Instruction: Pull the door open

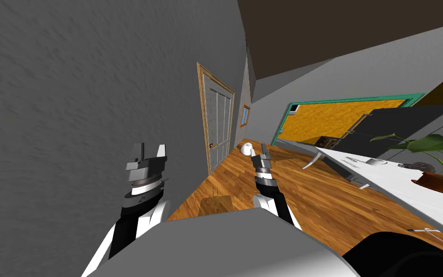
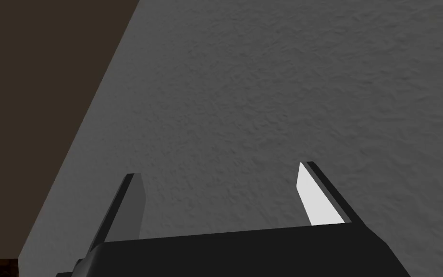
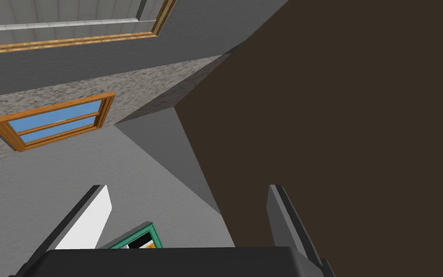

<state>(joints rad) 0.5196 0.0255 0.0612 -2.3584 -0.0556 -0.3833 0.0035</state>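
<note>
door pull – handling and grip point

the door stands ahead in the grey wall on the left side, well apart from both claws, and appears shut. it is a pale panelled leaf in a light wood frame, with a small dark handle at its near edge. expect a stiff, hinged panel of moderate weight – take hold at the handle, not the leaf. left claw and right claw: fingers apart, holding nothing.
</note>
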